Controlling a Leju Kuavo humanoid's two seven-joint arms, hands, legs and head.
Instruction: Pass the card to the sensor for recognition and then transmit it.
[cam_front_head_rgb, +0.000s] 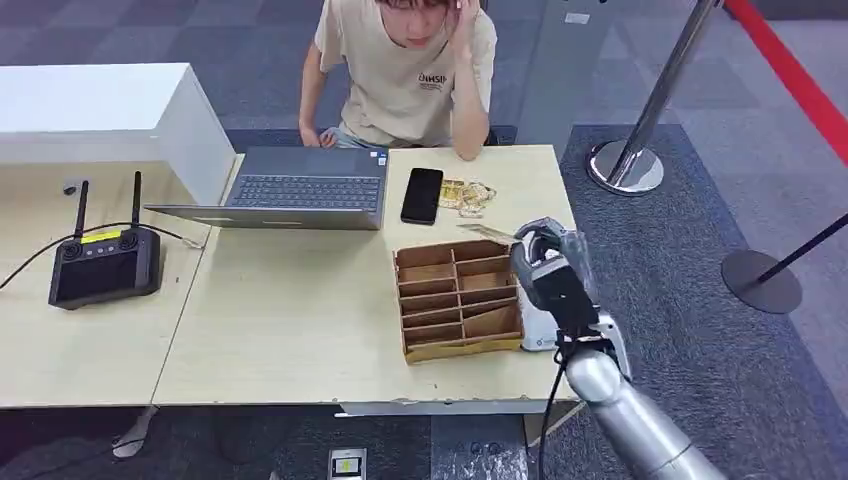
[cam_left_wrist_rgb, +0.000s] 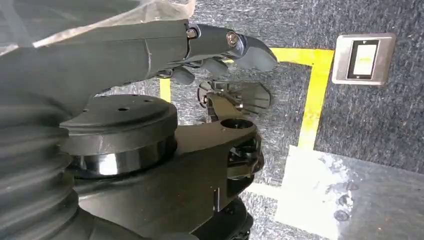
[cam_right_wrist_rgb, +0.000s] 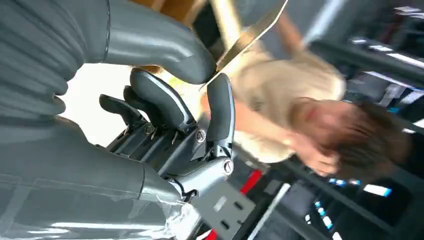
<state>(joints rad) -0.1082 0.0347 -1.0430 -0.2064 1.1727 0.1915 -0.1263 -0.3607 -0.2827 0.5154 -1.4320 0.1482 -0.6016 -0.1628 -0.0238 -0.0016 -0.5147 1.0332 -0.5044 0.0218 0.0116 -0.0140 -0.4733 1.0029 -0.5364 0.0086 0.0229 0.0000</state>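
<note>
My right hand (cam_front_head_rgb: 548, 268) is raised over the right end of a brown wooden organizer (cam_front_head_rgb: 458, 298) at the table's right side. It pinches a thin tan card (cam_front_head_rgb: 487, 231) that sticks out to the left over the organizer's back compartments. Up close, the card (cam_right_wrist_rgb: 248, 36) sits edge-on between the thick thumb and a dark finger of the right hand (cam_right_wrist_rgb: 175, 105). A white sensor box (cam_front_head_rgb: 540, 337) lies on the table just right of the organizer, below the hand. My left hand (cam_left_wrist_rgb: 215, 55) hangs over the floor and holds nothing.
A person (cam_front_head_rgb: 405, 70) sits behind the table (cam_front_head_rgb: 290, 320), leaning on one hand. A laptop (cam_front_head_rgb: 300, 185), a black phone (cam_front_head_rgb: 422, 195) and gold trinkets (cam_front_head_rgb: 467, 196) lie at the back. A black controller (cam_front_head_rgb: 103, 262) sits at the left. Stanchion bases (cam_front_head_rgb: 626, 165) stand on the carpet at the right.
</note>
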